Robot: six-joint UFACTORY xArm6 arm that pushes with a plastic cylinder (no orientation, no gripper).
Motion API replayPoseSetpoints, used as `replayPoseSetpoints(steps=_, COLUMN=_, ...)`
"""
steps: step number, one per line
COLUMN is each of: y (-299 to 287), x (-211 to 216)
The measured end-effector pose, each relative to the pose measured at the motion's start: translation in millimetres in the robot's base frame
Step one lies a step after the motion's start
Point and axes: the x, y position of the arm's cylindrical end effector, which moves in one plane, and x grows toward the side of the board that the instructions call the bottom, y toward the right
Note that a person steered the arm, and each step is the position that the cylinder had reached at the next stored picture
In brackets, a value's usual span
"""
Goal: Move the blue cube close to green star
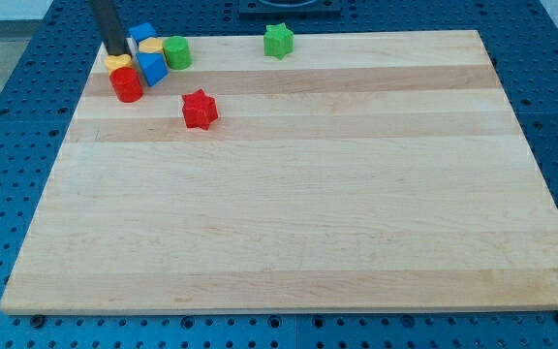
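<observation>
The blue cube (142, 35) sits at the view's top left, in a tight cluster of blocks. The green star (278, 41) stands alone near the top edge, well to the cube's right. My tip (114, 52) is down at the cluster's left side, just left of the blue cube and right above a yellow block (117, 62). A second blue block (151, 68), a red cylinder (126, 84), another yellow block (150, 47) and a green cylinder (176, 52) pack around the cube.
A red star (200, 110) lies below and right of the cluster. The wooden board (298, 213) rests on a blue perforated table; its top edge runs just behind the cluster.
</observation>
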Motion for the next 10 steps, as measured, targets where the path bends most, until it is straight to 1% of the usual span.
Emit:
replayPoseSetpoints(steps=1, y=-31.4, x=-22.1)
replayPoseSetpoints(steps=2, y=-24.8, x=-47.9)
replayPoseSetpoints(steps=3, y=-20.0, x=-48.3)
replayPoseSetpoints(steps=7, y=41.5, x=-42.3)
replayPoseSetpoints(steps=9, y=43.7, x=-30.1)
replayPoseSetpoints(steps=10, y=36.8, x=-47.1)
